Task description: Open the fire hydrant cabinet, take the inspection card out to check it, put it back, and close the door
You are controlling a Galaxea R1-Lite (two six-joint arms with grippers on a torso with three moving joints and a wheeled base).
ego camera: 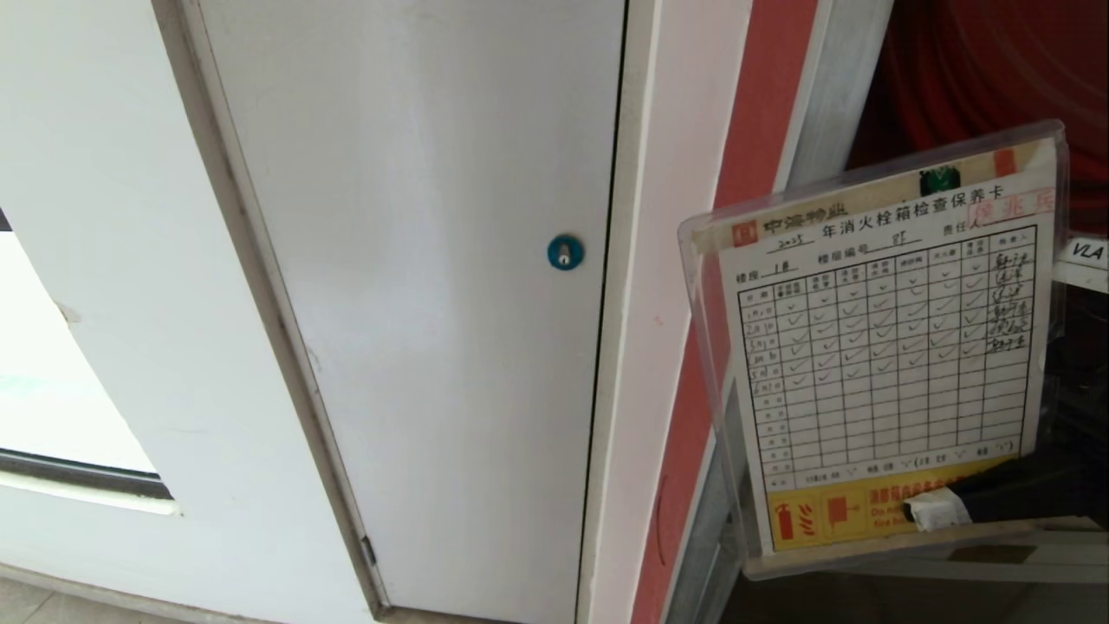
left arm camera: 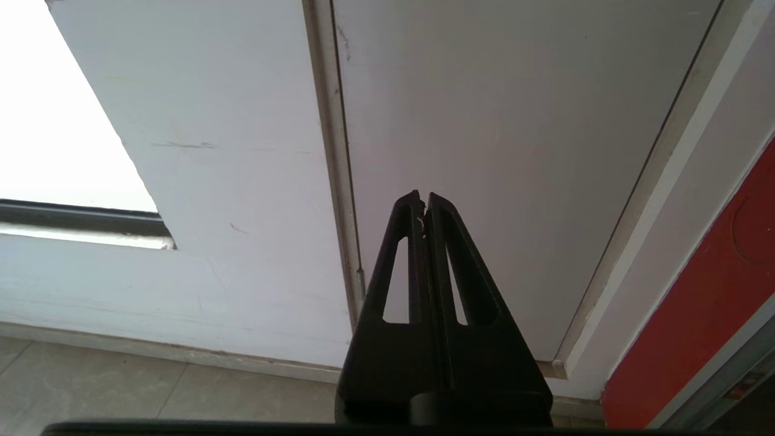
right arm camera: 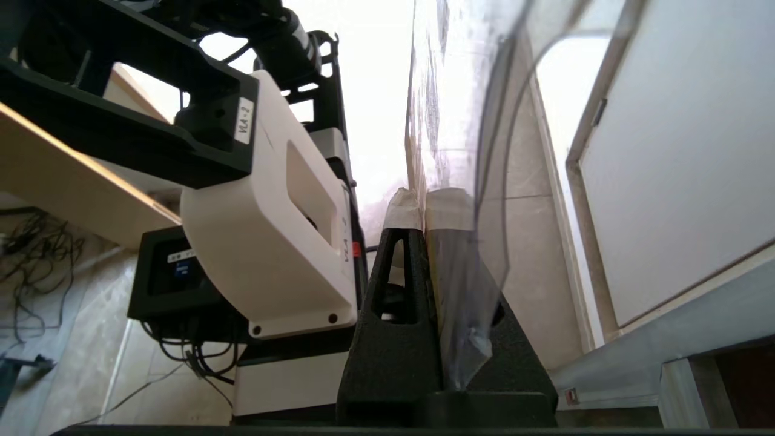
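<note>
My right gripper (ego camera: pixel 940 510) had its taped fingers clamped on the glossy plastic-sleeved inspection card (ego camera: pixel 884 347); my left gripper (left arm camera: pixel 422 203) hung with fingers pressed together before a matte white door (left arm camera: pixel 514 151).

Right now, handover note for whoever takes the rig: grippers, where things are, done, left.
Right gripper: shut on the inspection card, pinching the lower edge of its clear sleeve, printed face turned toward the head camera.
Left gripper: shut, empty, parked low before the plain white panel with the blue lock.
Fire hydrant cabinet: open, red hose visible behind the card. Its door is not identifiable in any view.
Done: cabinet opened, card taken out and held up for checking.
Left: put the card back in the cabinet, release it, close the door.
</note>
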